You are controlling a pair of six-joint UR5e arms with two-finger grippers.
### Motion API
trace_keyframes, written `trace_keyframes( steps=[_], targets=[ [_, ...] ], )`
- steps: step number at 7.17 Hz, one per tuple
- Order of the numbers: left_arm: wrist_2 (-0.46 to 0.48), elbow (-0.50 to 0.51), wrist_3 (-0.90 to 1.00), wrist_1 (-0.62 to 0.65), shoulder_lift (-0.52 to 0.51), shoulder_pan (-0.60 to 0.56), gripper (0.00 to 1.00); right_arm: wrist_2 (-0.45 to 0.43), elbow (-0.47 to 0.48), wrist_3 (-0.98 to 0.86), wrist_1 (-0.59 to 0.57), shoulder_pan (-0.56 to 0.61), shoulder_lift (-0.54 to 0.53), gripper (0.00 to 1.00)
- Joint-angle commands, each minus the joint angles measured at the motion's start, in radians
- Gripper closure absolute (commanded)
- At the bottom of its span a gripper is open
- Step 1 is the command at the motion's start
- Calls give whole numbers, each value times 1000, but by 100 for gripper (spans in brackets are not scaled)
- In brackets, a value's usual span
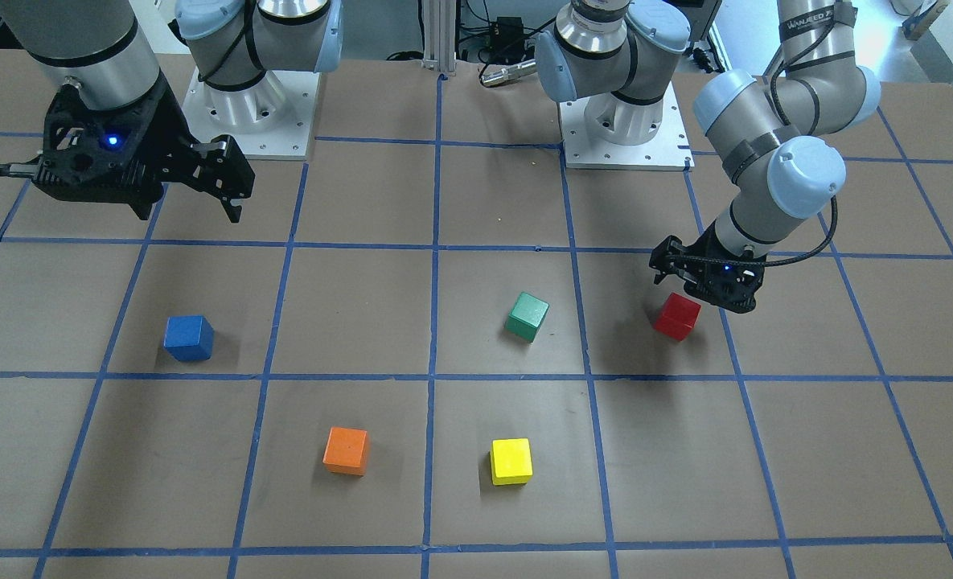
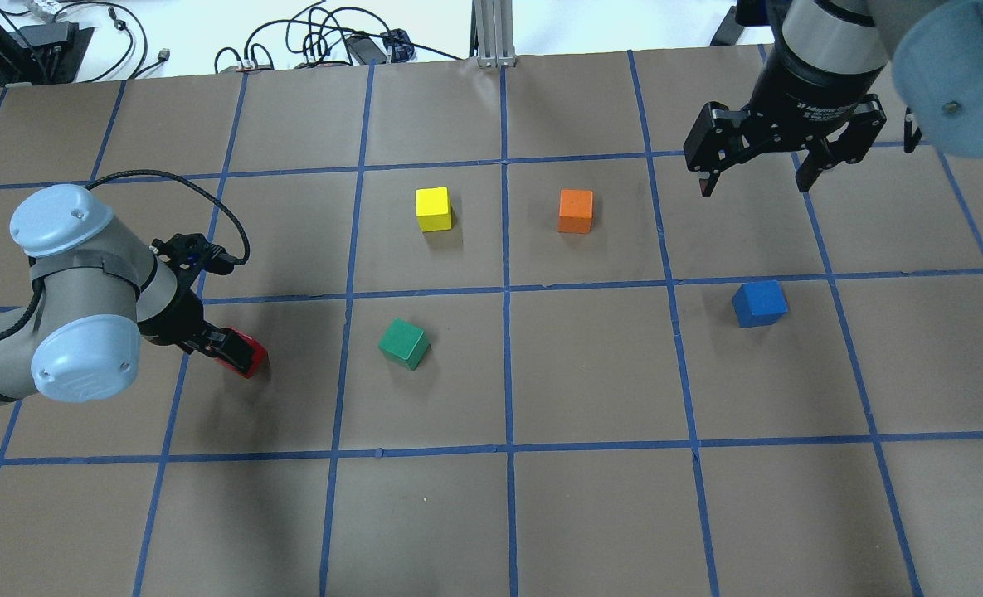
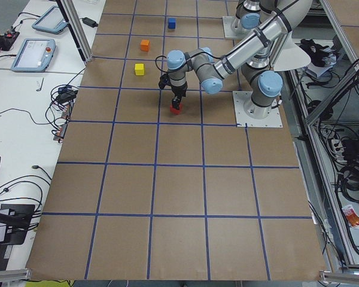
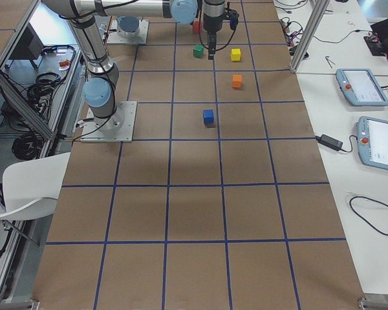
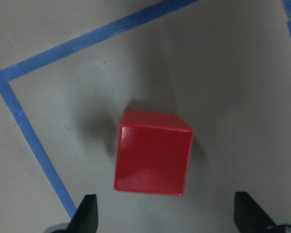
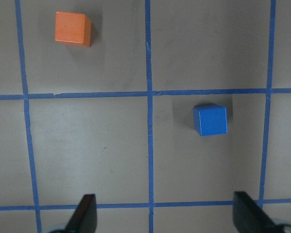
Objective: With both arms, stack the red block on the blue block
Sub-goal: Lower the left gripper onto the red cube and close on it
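Observation:
The red block [image 2: 252, 358] lies on the brown table at the left of the overhead view. My left gripper [image 5: 167, 216] is open right over it. In the left wrist view the red block [image 5: 153, 153] lies between and just ahead of the two fingertips [image 5: 87, 213], untouched. The blue block [image 2: 759, 303] lies alone on the right side and also shows in the right wrist view [image 6: 210, 120]. My right gripper [image 2: 754, 184] is open and empty, high above the table, beyond the blue block.
A green block [image 2: 404, 343] lies right of the red block. A yellow block [image 2: 433, 209] and an orange block [image 2: 575, 211] lie farther out at mid-table. Blue tape lines grid the table [image 2: 591, 373]. The arm bases [image 1: 625, 129] stand at the robot's edge.

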Motion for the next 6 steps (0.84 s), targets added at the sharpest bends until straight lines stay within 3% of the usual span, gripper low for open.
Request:
trace_keyframes(
  steps=[1, 3, 4, 5, 6],
  targets=[
    [0, 0, -6, 57, -44, -7, 0, 8, -1, 0, 0, 1, 0, 0],
    [2, -3, -3, 93, -67, -29, 5, 8, -1, -2, 0, 0, 0, 0],
    [3, 0, 3, 95, -73, -27, 25, 8, -1, -2, 2, 0, 0, 0],
    [3, 0, -4, 109, -76, -29, 56, 6, -1, -2, 2, 0, 2, 0],
    [3, -2, -6, 113, -75, -29, 98, 9, 1, 0, 2, 0, 0, 0]
  ],
)
